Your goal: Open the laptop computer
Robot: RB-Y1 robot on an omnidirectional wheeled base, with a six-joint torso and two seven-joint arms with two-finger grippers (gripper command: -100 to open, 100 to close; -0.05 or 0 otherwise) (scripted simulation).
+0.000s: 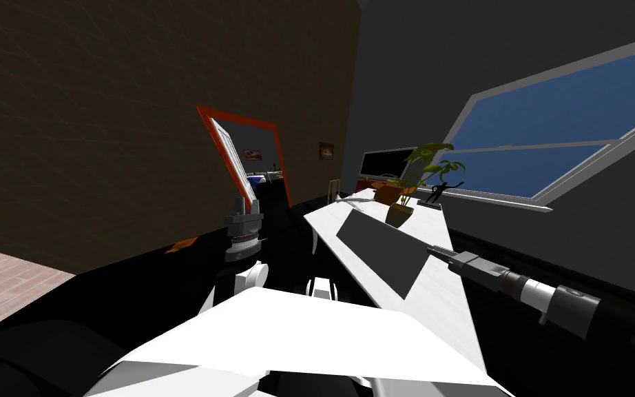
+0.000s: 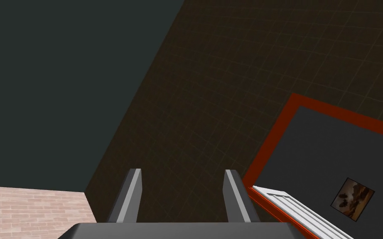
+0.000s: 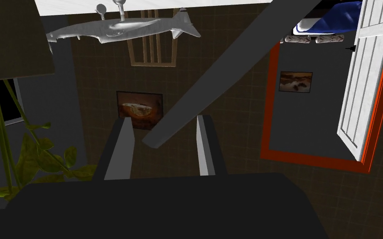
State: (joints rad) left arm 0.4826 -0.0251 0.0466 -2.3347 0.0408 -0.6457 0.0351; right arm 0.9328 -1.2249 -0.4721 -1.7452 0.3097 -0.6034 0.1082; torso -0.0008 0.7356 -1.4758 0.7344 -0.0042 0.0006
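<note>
The laptop (image 1: 381, 248) is a flat dark grey slab slanting up from the long white table (image 1: 447, 296). My right arm reaches in from the right, and its gripper (image 1: 435, 251) is at the laptop's near right edge. In the right wrist view the laptop (image 3: 228, 66) runs slantwise, and its corner sits between the fingers of my right gripper (image 3: 163, 120), which stand open and do not press it. My left gripper (image 1: 247, 204) is raised to the left of the table, away from the laptop, and is open (image 2: 182, 172) with nothing in it.
Beyond the laptop stand a potted plant (image 1: 406, 200), a black figurine (image 1: 438, 193), a silver shark-like model (image 3: 120, 29) and a dark screen (image 1: 385, 164). A red-framed doorway with a white door ajar (image 1: 240, 162) is at the left. A window (image 1: 550, 131) is at the right.
</note>
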